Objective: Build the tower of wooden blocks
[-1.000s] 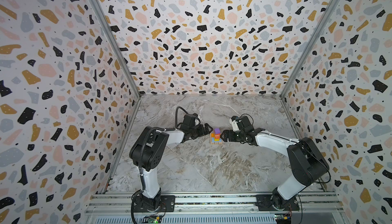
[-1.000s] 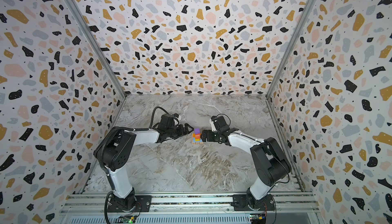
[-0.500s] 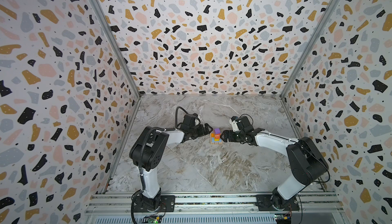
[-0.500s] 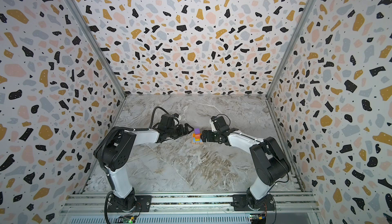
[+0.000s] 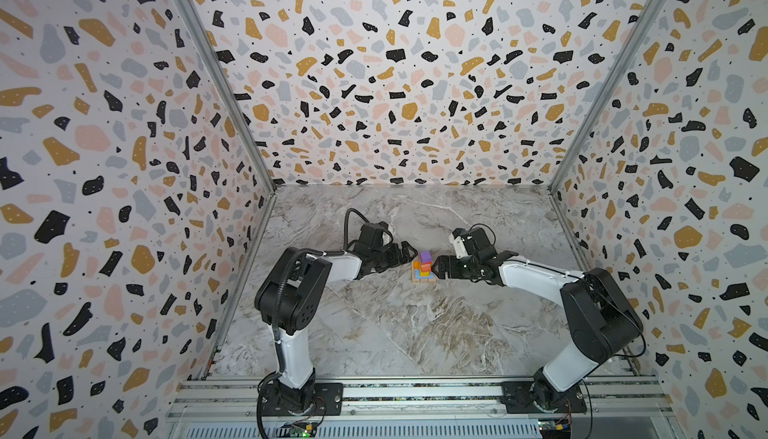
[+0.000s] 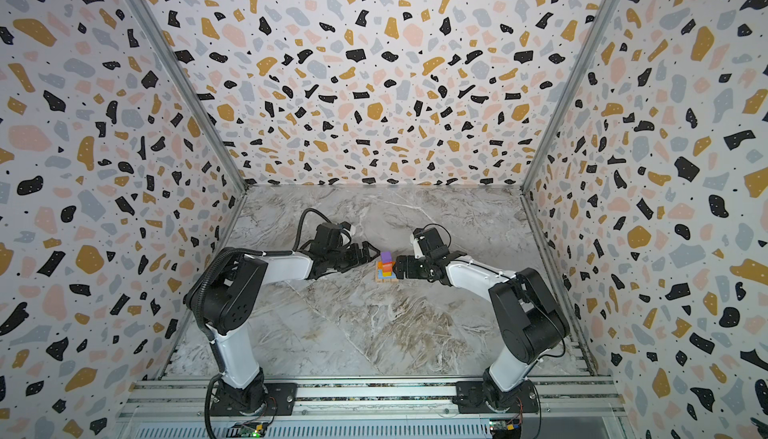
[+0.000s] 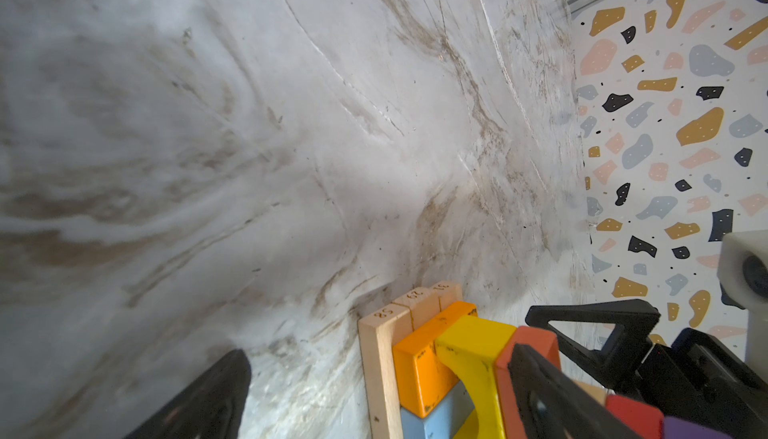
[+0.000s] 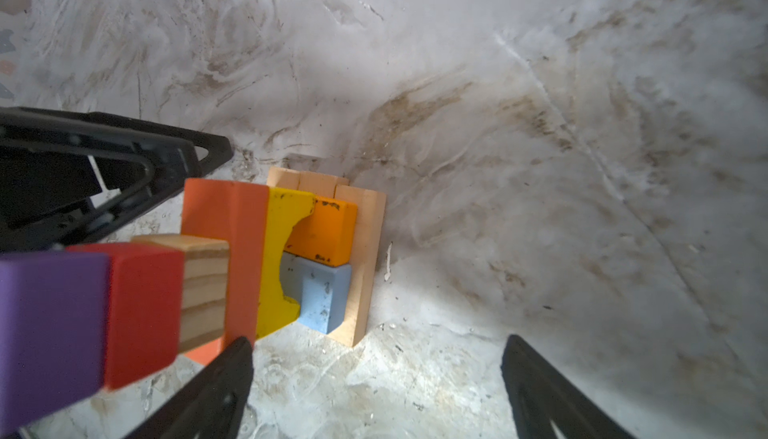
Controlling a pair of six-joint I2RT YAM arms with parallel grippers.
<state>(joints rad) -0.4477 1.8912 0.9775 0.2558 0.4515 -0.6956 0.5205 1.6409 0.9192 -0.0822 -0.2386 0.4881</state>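
Both top views show the tower (image 5: pixel 423 270) upright at mid-frame on the table (image 5: pixel 395 333), its purple cube (image 5: pixel 424 256) on top. The left gripper (image 5: pixel 412 255) is just to its upper left and the right gripper (image 5: pixel 435 270), nearer, is just beside its right. Both jaws gape wide and hold nothing. Any retreat should probably go straight outward.

purple cube (image 5: pixel 424 256), terrazzo-speckled walls (image 5: pixel 374 63), grey-brown marbled table (image 5: pixel 395 324)

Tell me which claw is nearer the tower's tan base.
Right, narrowly. The right claw sits open close beside the tower, on its right by the tan base; the left claw sits open behind its left side, near the purple cube.
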